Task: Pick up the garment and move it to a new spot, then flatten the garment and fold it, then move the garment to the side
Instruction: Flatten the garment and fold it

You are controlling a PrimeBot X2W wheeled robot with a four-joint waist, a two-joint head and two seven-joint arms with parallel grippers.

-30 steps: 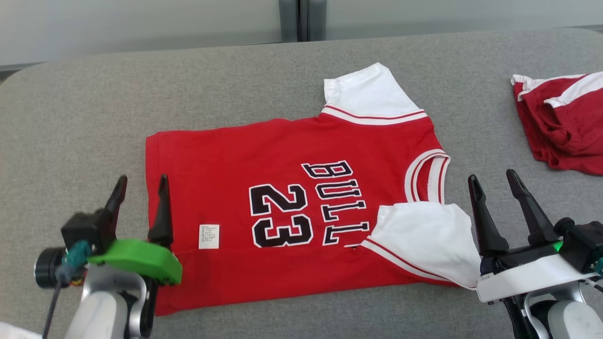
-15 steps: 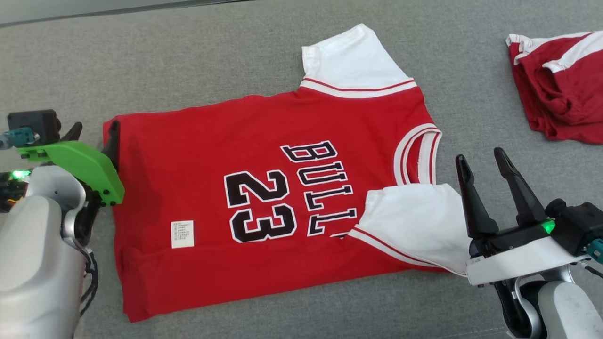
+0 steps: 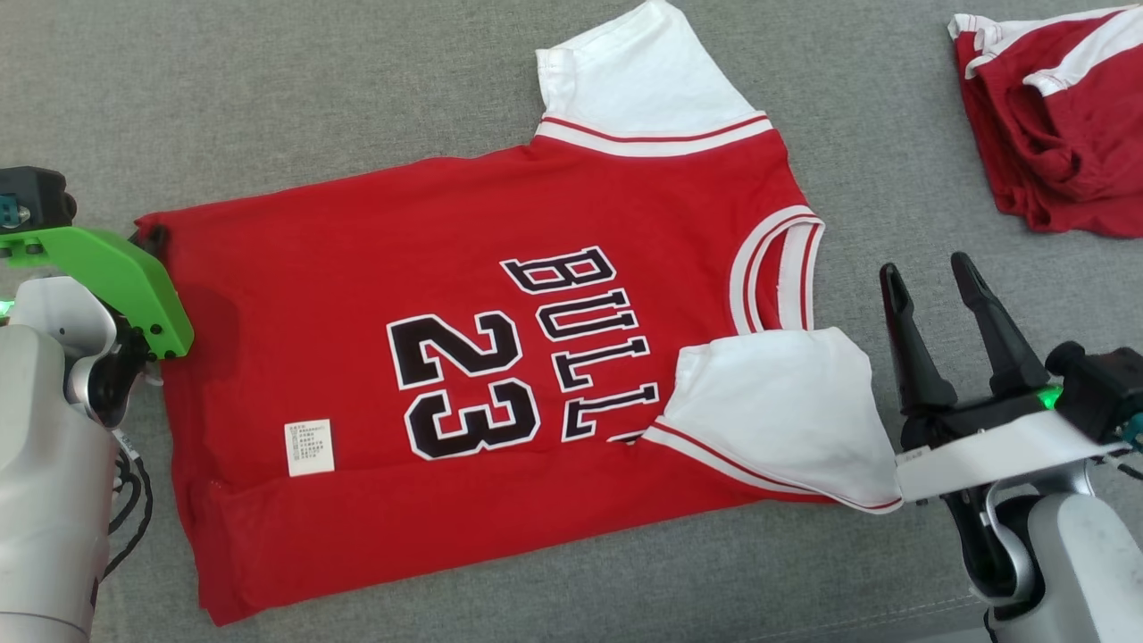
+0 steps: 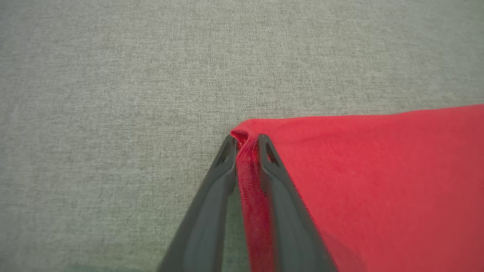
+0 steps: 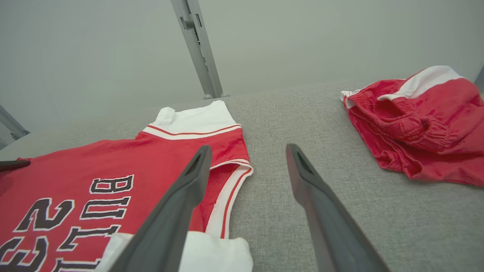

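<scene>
Surface: grey woven fabric surface (image 3: 268,89) spreads under everything in the head view.
Right gripper: right gripper (image 3: 929,268) sits at the near right, its jaws spread wide with nothing between them; it is just beside the jersey's near sleeve and above bare cloth.
Left gripper: left gripper (image 4: 245,141) is at the left, its jaws drawn almost together on a pinched ridge of red fabric at the hem corner.
Jersey: red jersey (image 3: 357,268) lies flat in the middle of the surface, hem towards the robot's left, neck towards its right, with "BULL" and "23" facing up.
Label: white label (image 3: 309,447) is near the hem, on the near side.
Near sleeve: white near sleeve (image 3: 777,411) is folded in over the red body.
Far sleeve: white far sleeve (image 3: 643,71) sticks out away from the robot.
Shorts: red shorts (image 3: 1054,134), crumpled, lie at the far right, well apart from the jersey.
Background: pale wall (image 5: 113,45) with a metal post (image 5: 196,49) rises behind the surface.
</scene>
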